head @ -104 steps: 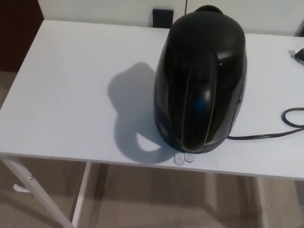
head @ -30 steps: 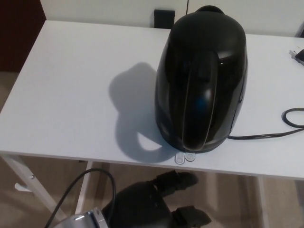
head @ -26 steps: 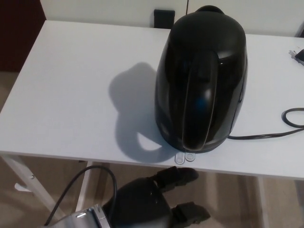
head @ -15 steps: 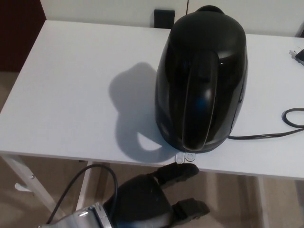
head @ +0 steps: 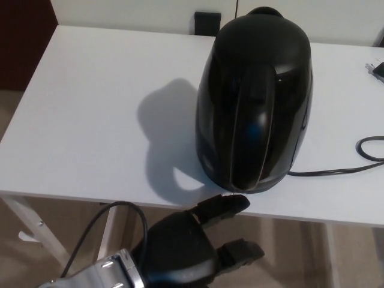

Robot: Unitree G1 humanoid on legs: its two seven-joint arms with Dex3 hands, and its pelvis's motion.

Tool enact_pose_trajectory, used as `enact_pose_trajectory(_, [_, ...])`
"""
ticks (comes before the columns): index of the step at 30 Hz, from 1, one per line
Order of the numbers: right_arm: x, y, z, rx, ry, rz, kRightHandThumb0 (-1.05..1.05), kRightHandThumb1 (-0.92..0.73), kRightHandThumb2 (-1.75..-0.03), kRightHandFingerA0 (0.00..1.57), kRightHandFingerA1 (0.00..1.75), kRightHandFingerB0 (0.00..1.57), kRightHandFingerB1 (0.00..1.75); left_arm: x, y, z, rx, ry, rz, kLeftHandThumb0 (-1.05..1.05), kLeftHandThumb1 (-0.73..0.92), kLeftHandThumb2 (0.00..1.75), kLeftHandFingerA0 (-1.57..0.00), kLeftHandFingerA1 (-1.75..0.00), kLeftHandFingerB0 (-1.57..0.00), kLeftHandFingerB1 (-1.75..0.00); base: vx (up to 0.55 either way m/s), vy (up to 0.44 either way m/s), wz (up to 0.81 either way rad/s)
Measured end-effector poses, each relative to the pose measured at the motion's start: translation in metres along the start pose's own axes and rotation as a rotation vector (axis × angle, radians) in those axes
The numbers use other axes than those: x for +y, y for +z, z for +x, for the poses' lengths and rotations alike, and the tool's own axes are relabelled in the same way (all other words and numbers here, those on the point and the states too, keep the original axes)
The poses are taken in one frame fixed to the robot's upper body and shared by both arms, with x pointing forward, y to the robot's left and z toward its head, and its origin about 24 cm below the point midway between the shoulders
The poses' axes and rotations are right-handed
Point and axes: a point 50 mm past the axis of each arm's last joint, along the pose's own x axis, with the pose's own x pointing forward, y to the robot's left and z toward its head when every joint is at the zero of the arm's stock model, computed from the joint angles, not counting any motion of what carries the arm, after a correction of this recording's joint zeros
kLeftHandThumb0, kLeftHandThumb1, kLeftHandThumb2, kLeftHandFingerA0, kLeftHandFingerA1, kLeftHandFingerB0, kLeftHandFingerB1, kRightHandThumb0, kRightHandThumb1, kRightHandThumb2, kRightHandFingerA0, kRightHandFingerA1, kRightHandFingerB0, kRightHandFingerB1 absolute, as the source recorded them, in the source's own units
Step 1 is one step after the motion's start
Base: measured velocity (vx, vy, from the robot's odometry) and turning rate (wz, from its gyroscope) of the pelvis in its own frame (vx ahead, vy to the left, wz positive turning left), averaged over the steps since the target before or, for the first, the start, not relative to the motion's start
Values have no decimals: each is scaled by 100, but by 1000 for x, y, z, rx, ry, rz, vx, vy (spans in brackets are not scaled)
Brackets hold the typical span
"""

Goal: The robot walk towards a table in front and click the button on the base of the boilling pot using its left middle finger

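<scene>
A glossy black boiling pot (head: 255, 99) stands on the white table (head: 90, 114), close to its front edge, handle toward me. My left hand (head: 189, 249) comes up from the bottom of the picture, open, with its fingers apart. Its upper finger (head: 225, 207) reaches to the table's front edge and covers the small white buttons at the pot's base. I cannot tell whether it presses them. The lower finger (head: 240, 252) hangs below the table edge. My right hand does not show.
A black power cord (head: 336, 171) runs from the pot's base to the right and loops at the table's right edge. A black plug (head: 378, 71) lies at the far right. A black box (head: 207, 23) sits behind the table. White table legs (head: 36, 231) stand below left.
My left hand has risen from below the table and moved forward. Its upper finger now lies over the white buttons, which showed half a second ago.
</scene>
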Motion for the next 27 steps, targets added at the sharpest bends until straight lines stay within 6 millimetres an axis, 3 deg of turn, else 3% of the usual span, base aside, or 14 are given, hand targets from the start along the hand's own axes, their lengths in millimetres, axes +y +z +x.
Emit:
enact_pose_trajectory(13, [-1, 1, 1, -2, 1, -5, -8, -73, -60, 57, 55, 42, 44, -7, -12, 6, 58, -36, 2, -56, 66, 61, -29, -31, -23, -29, 0, 0, 0])
enact_pose_trajectory(27, [-1, 3, 1, -9, 2, -10, -10, -73, -62, 56, 56, 41, 44, -16, -10, 8, 63, -75, -8, -56, 67, 61, -29, -30, -22, -29, 0, 0, 0])
